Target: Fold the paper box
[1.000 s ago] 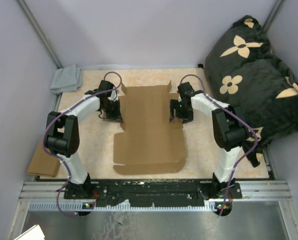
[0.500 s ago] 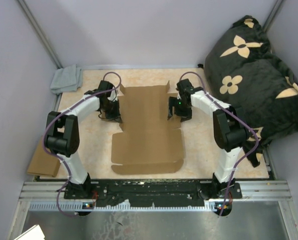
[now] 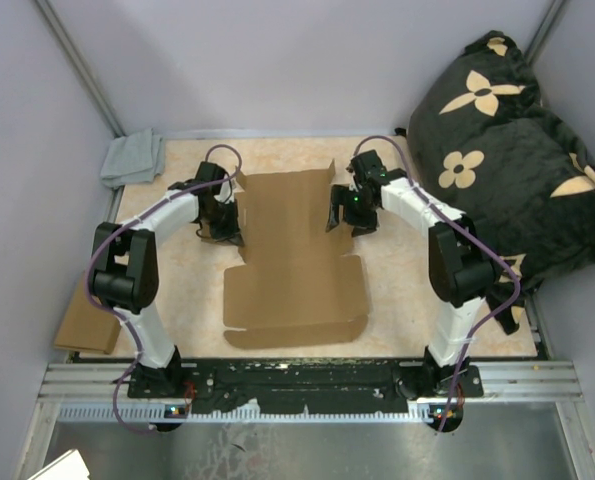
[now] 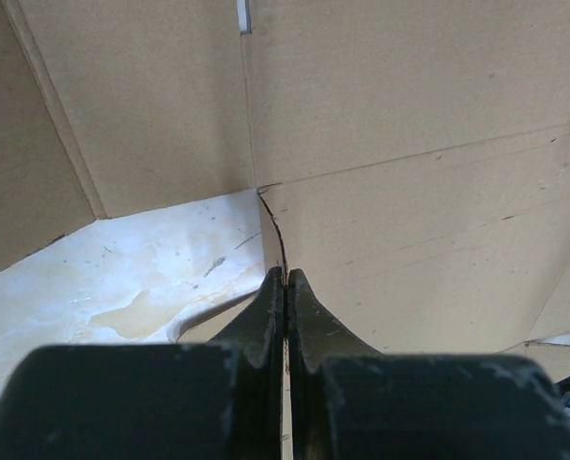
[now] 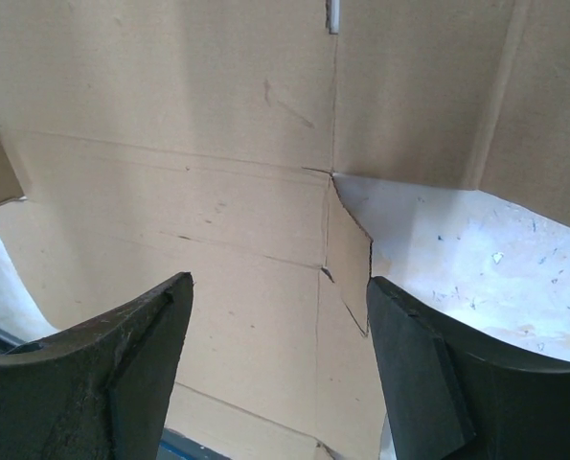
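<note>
Moved: right pincer (image 3: 345, 215), spread, now further inward over the far-right flap. Paper box (image 3: 297, 270): flat on tabletop (image 3: 187, 290), long axis near-to-far, lying between both pincers (left pincer (image 3: 227, 228) pressed together at the opposite edge).

The left arm (image 3: 127, 270) and right arm (image 3: 459, 262) both reach forward with elbows bowed outward and wrists turned in toward each other. The left gripper (image 4: 285, 280) has its fingers pressed flat together at the tips. The right gripper (image 5: 280, 287) has its jaws spread wide, one to each side.
</note>
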Robot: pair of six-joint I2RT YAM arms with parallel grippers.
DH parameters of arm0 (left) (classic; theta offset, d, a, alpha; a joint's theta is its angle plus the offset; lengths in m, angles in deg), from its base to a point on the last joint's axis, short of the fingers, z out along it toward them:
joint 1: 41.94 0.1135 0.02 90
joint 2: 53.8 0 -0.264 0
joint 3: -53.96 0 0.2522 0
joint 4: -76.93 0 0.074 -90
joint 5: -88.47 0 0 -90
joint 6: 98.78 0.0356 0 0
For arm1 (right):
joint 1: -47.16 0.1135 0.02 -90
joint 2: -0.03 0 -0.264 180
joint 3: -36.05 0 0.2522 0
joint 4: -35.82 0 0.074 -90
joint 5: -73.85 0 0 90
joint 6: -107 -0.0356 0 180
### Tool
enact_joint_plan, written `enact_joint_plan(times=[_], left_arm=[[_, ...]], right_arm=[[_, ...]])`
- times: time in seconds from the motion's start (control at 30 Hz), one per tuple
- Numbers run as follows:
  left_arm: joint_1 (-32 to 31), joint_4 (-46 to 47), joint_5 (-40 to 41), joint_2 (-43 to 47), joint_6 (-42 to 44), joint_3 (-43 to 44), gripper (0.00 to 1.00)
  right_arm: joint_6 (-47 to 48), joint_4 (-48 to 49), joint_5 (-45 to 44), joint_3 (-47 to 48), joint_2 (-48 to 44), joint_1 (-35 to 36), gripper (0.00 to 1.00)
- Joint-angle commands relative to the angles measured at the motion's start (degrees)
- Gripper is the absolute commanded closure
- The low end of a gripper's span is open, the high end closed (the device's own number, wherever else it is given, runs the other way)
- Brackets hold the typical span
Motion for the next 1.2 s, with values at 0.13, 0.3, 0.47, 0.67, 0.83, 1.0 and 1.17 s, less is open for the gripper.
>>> enact_joint_plan(times=[0.13,0.3,0.47,0.67,0.83,1.0,1.17], left_arm=[[-0.5,2.8,-4.5,-1.8,0.3,-1.4,1.0],[-0.6,2.9,-5.1,-2.2,0.5,-1.1,1.0],[-0.6,3.0,-5.2,-2.8,0.5,-0.8,1.0],[-0.6,2.7,-4.2,-2.8,0.7,-0.5,1.0],[-0.6,3.0,-4.2,-2.6,0.4,-1.0,1.0],[-0.6,3.2,-4.3,-2.5,0.5,-1.1,1.0],[-0.6,3.0,-4.4,-2.6,0.8,-1.2,1.0]], right_arm=[[-1.7,4.3,9.9,3.1,1.9,3.9,0.27],[-1.7,4.5,10.7,4.4,4.6,5.7,0.27],[-2.2,5.5,10.0,4.7,6.0,6.2,0.28],[-1.6,1.6,2.8,6.0,0.9,6.0,0.28],[-2.7,-3.7,-8.8,1.5,-5.9,2.7,0.28],[-2.0,-2.6,-10.2,-6.3,-9.5,-1.6,0.31],[-0.7,-2.2,-10.7,-8.6,-8.0,-1.8,0.32]])
